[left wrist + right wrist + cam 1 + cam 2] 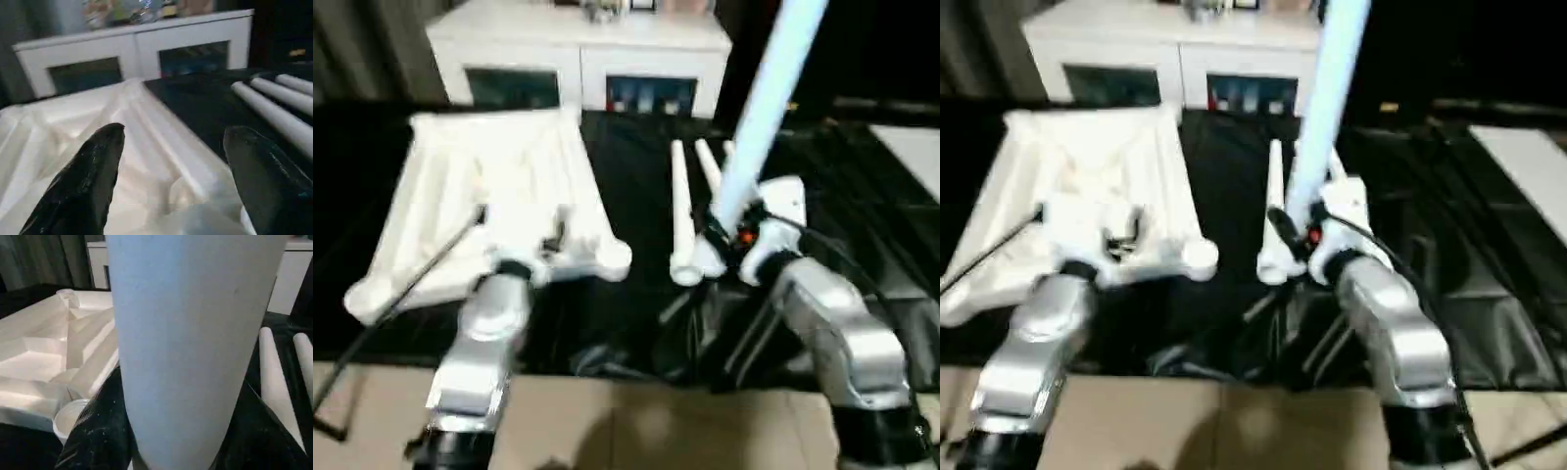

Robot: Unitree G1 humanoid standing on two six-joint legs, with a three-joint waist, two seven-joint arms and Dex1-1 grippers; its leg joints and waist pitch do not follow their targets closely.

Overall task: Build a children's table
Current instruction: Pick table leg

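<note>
From the head camera, the upturned tabletop [489, 211] lay on the dark floor covering, spare legs [685, 211] beside it; the right gripper [736, 238] clamped one leg [769, 108] upright near its thin end. The left wrist view showed the left gripper [171, 161] spread wide over the ribbing. In the right wrist view, the smooth, light, stiff tube looked slippery; the low grip seemed wise.

White glass-doored cabinet [579, 69] at back, black sheet [862, 245] over tan floor [636, 431]
</note>
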